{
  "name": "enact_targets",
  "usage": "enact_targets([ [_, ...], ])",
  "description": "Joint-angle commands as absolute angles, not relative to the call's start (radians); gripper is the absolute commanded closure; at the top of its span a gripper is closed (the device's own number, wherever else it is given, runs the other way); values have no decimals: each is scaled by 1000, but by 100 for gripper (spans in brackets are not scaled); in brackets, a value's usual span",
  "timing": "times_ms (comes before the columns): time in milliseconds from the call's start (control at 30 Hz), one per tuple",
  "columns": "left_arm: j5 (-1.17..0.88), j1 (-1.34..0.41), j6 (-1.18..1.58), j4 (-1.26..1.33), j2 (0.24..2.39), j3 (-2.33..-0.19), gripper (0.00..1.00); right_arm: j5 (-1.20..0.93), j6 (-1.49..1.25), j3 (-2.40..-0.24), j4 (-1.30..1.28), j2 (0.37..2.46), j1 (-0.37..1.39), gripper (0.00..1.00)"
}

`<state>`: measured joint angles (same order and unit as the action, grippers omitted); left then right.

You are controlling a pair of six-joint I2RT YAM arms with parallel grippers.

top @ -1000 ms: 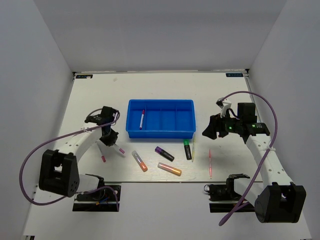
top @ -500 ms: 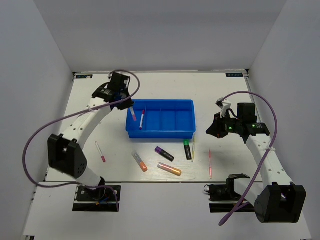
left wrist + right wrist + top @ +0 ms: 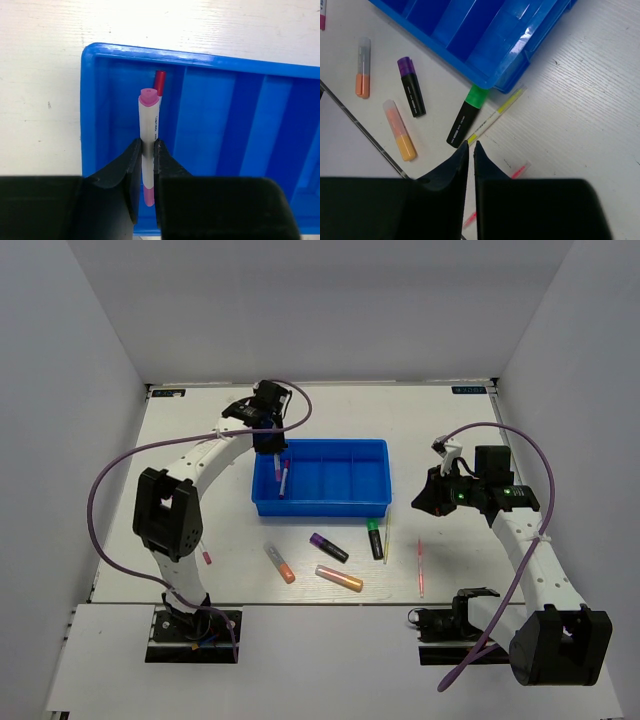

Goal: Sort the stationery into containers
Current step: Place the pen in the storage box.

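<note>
Swung since half a second back: left pincer (image 3: 147,145) now hangs over the tray's (image 3: 320,443) left end. It clamps a pink-white pen (image 3: 149,117) at mid-barrel, long axis in line with the leftmost compartment directly below. A red-capped pen (image 3: 159,81) lies there already. We judge a straight drop suffices. Right of the tray, right pincer (image 3: 471,150) is closed on nothing, the nearer one to the green-black highlighter (image 3: 466,119) and yellow stick (image 3: 496,114) off the tray's front-right corner. White bench (image 3: 580,100), plain walls close round.
</note>
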<state>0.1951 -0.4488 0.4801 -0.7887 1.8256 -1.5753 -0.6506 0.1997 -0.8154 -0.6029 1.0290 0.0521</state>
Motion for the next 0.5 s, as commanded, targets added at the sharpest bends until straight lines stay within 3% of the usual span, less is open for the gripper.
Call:
enact_targets([
  [0,236,-459,443,-793,1818,-1594,88,-661,210,-851,-598,1028,46,85],
  [33,245,-459,443,-792,1818,-1592,84,-663,209,-851,-600,1028,46,81],
  [67,244,-462,443,-798,1819,-1594,80,-666,210,-851,-598,1028,45,69],
  [100,248,-460,439,-799,1815,-1591,70,-666,213,-854,-603,1028,48,65],
  [167,252,-462,437,-802,1809,-1588,66,-667,212,-853,-601,1028,45,52],
  [267,247,-463,433,-805,1786,-1582,58,-673,215,-853,-606,1028,48,52],
  [400,249,-465,433,-815,1732,-1568,57,-673,215,-851,-604,1028,46,51],
  [467,250,-468,445,-842,1692,-1563,93,-670,215,-854,-604,1026,44,57],
])
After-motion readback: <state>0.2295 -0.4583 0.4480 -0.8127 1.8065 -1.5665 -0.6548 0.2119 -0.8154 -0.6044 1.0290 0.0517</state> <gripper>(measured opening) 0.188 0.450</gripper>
